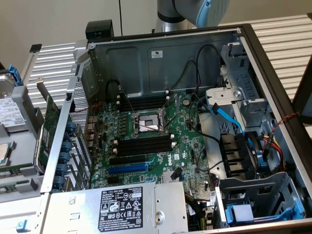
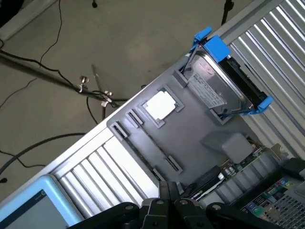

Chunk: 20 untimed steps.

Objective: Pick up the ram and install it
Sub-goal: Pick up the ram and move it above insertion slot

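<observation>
My claw (image 2: 169, 192) is matte black and angular, with blocky black links behind its tips. Above it, my arm (image 1: 168, 18) is a silver tube with a grey joint (image 1: 189, 9) and pale blue cap (image 1: 214, 9).

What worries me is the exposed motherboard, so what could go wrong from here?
1. The gripper hangs shut above the gray tray, close to the processor in its recess and the hard drive. Coming down shut, it might knock them rather than grasp anything.
2. Black cables and a blue cable run beside the memory slots. The arm could snag them.
</observation>
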Available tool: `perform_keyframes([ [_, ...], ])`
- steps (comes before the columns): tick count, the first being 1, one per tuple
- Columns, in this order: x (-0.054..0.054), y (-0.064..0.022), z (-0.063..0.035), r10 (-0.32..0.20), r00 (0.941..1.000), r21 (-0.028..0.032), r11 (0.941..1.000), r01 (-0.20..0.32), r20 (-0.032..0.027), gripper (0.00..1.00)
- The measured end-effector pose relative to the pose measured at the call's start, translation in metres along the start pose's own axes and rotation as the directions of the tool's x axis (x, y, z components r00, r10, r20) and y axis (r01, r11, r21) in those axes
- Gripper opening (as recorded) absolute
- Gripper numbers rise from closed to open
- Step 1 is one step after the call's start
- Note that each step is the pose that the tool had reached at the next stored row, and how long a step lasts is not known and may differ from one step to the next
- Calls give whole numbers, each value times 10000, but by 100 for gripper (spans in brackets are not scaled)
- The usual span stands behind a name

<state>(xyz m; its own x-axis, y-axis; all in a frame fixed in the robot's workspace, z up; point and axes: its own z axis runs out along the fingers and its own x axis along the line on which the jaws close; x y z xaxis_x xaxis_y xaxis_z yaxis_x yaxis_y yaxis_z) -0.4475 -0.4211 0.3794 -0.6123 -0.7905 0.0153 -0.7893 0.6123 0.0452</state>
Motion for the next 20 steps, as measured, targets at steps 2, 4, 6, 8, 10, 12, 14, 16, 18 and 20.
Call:
perform_keyframes([
  [2,0,0,1,-365,9993,5,9993,365,-16,11],
  [4,0,0,2,-733,9973,11,9973,733,-32,11],
  [6,0,0,3,-1091,9940,15,9940,1091,-49,11],
  [8,0,0,5,-1447,9895,20,9895,1447,-65,11],
  [10,0,0,6,-1813,9834,25,9834,1813,-81,11],
  [12,0,0,7,-2165,9762,33,9763,2166,-95,11],
  [14,0,0,8,-2514,9678,51,9678,2515,-105,11],
  [16,-1,0,8,-2870,9579,84,9579,2871,-110,11],
  [18,-1,0,7,-3223,9466,122,9465,3224,-114,11],
  [20,0,0,9,-3561,9344,158,9343,3563,-118,11],
])
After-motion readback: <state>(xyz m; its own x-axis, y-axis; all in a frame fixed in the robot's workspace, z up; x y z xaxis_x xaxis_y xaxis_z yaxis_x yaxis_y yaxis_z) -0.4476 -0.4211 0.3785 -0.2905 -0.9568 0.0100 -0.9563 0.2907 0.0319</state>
